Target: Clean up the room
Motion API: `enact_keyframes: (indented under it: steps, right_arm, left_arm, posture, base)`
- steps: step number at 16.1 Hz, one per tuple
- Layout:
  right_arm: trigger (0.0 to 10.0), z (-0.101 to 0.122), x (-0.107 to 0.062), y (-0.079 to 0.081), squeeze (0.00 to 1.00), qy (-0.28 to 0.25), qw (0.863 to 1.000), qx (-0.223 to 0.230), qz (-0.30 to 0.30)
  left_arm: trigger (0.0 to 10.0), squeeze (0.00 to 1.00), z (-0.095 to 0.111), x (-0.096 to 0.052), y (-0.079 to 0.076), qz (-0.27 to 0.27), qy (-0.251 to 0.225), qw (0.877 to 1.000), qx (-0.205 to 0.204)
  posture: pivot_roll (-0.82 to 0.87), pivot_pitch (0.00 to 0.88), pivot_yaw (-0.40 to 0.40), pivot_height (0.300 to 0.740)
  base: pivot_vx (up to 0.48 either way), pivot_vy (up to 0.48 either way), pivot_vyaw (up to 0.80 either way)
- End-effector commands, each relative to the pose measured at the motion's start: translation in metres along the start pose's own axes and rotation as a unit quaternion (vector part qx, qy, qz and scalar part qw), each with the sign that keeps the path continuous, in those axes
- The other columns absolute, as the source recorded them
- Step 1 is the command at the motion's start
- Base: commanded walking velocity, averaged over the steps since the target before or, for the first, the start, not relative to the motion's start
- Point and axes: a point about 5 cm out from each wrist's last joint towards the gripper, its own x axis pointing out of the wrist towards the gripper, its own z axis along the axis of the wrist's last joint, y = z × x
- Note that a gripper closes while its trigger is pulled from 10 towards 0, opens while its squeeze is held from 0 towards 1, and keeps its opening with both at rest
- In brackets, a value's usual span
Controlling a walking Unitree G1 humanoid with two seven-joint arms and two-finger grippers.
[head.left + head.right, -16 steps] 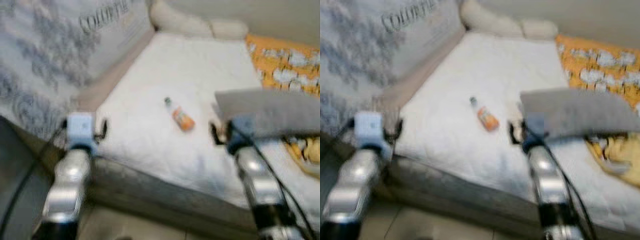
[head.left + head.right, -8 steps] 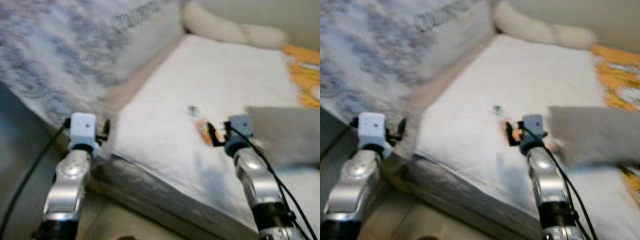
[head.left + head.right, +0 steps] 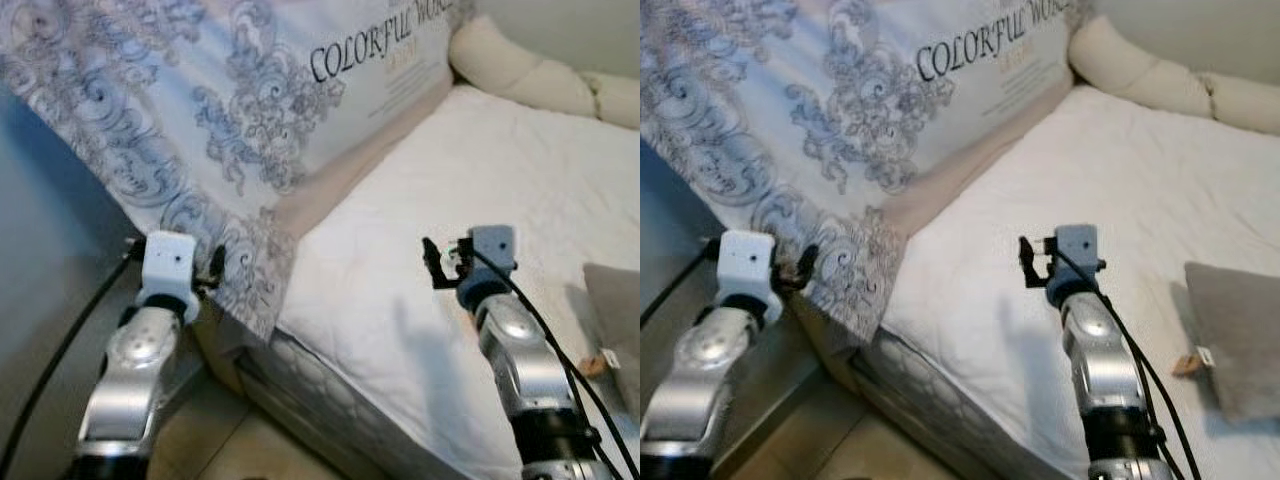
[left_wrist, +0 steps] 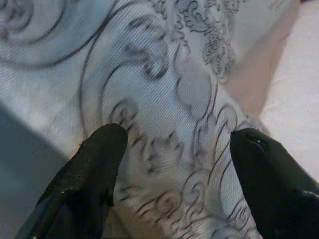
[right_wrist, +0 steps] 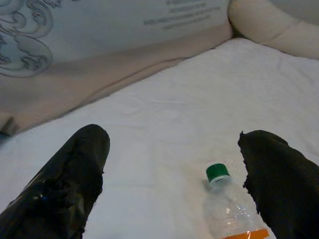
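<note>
Right wrist view: right gripper [image 5: 172,174] spread wide above the white mattress [image 5: 159,129].
Bottle: green-capped bottle [image 5: 230,209] lay below and beyond its fingers.
Left gripper [image 4: 172,172]: fingers wide, before the patterned bedspread [image 4: 164,74].

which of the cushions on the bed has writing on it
The big patterned cushion propped along the bed's left side, printed with "COLORFUL". The grey cushion lying flat and the cream bolster are plain.
</note>
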Motion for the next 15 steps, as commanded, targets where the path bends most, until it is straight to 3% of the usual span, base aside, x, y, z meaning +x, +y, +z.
enact_keyframes:
  steps: [1,2,3,4,8,9,10,11,14,15]
  right_arm:
    - [10.0,-0.003,0.002,-0.019,0.00,0.019,0.999,0.012,-0.022]
    - [10.0,-0.003,0.004,-0.022,0.00,0.029,0.999,0.008,-0.027]
    - [10.0,-0.005,0.010,-0.030,1.00,0.054,0.998,-0.015,-0.028]
    - [10.0,-0.007,0.017,-0.038,1.00,0.080,0.996,-0.042,-0.028]
    - [10.0,-0.014,0.027,-0.064,1.00,0.150,0.986,-0.070,-0.033]
    - [10.0,-0.017,0.028,-0.080,1.00,0.190,0.977,-0.086,-0.043]
    - [10.0,-0.019,0.027,-0.086,0.59,0.203,0.975,-0.082,-0.047]
    - [10.0,-0.023,0.025,-0.094,0.00,0.224,0.971,-0.070,-0.049]
    - [10.0,-0.038,0.013,-0.109,0.00,0.269,0.958,-0.086,-0.054]
    - [10.0,-0.038,0.013,-0.110,0.00,0.269,0.958,-0.080,-0.056]
  left_arm:
    - [10.0,0.00,0.005,0.001,-0.014,-0.049,-0.005,0.999,0.008]
    - [10.0,0.00,0.005,0.001,-0.016,-0.063,-0.005,0.998,0.013]
    - [10.0,0.00,0.007,0.003,-0.021,-0.097,-0.005,0.995,0.022]
    - [10.0,0.00,0.009,0.006,-0.026,-0.137,0.000,0.990,0.035]
    - [10.0,0.00,0.011,0.008,-0.039,-0.246,0.015,0.967,0.070]
    - [10.0,0.00,0.012,0.007,-0.045,-0.295,0.022,0.951,0.085]
    - [10.0,0.00,0.013,0.006,-0.047,-0.311,0.023,0.946,0.092]
    - [10.0,0.00,0.014,0.004,-0.050,-0.339,0.029,0.935,0.100]
    - [10.0,0.00,0.018,-0.009,-0.048,-0.388,0.040,0.913,0.123]
    - [10.0,0.00,0.019,-0.010,-0.046,-0.390,0.041,0.911,0.125]
  posture:
    - [0.01,0.000,-0.016,0.740]
    - [0.01,0.000,-0.016,0.740]
    - [0.01,0.000,-0.018,0.740]
    - [0.01,0.000,-0.018,0.740]
    - [0.00,0.000,-0.005,0.740]
    - [0.00,0.000,0.004,0.740]
    - [0.00,0.000,0.006,0.740]
    - [0.01,0.000,0.008,0.740]
    - [0.06,0.000,0.035,0.740]
    - [0.07,0.000,0.040,0.740]
  base:
    - [0.000,0.000,0.00]
    - [0.000,0.000,0.00]
    - [0.000,0.000,0.00]
    - [0.000,0.000,0.00]
    - [0.000,0.000,0.00]
    - [0.000,0.000,0.00]
    - [0.000,0.000,0.00]
    - [0.000,0.000,0.00]
    - [0.000,0.000,0.00]
    - [0.000,0.000,0.00]
